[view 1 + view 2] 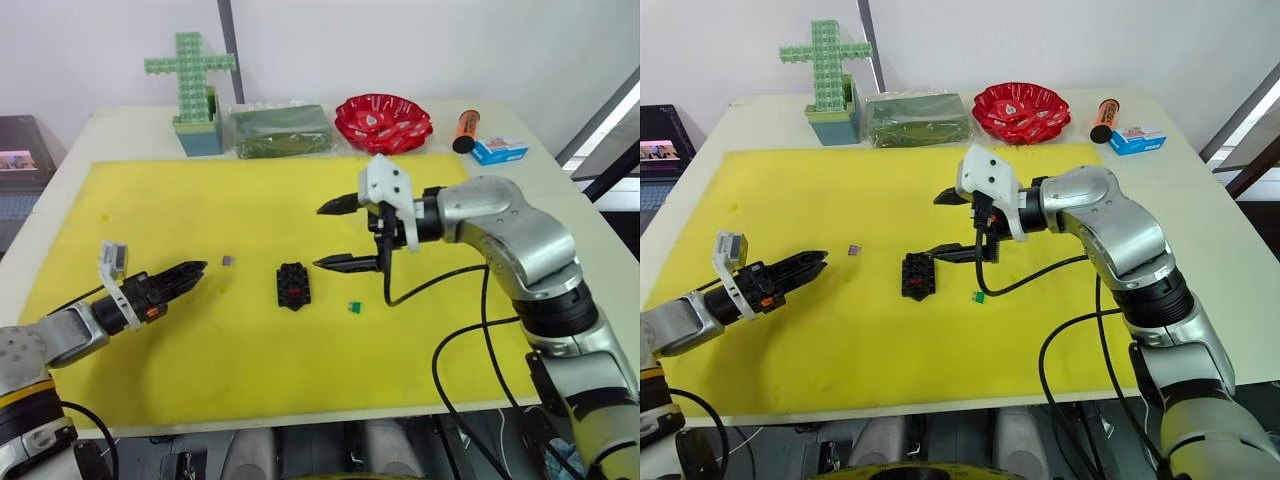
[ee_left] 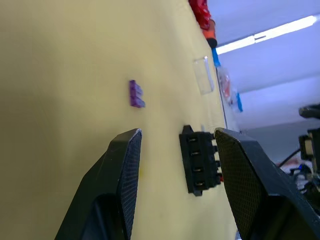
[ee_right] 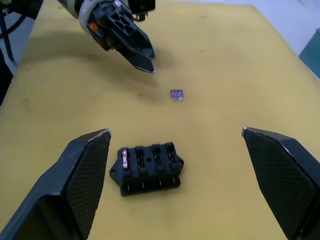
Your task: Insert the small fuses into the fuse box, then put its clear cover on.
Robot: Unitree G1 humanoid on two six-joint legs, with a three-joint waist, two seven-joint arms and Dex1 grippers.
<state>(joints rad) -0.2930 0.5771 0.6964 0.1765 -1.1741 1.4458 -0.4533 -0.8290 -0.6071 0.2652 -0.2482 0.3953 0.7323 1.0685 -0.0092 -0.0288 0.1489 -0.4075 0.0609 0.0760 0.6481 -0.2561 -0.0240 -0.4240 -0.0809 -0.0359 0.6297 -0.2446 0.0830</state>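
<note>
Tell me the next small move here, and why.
Probably ease the left gripper forward onto the purple fuse. It lies loose on the yellow mat just ahead of those fingertips, while the fuse box has open slots and the right gripper hangs open, empty.

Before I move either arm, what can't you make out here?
- Fuse box: its slots are too small in the eye views to count seated fuses. In the left wrist view, a finger of the left gripper covers one side.
- Clear cover: a faint glassy shape in the left wrist view, outline uncertain.
- Green fuse: too small to tell how it lies.
</note>
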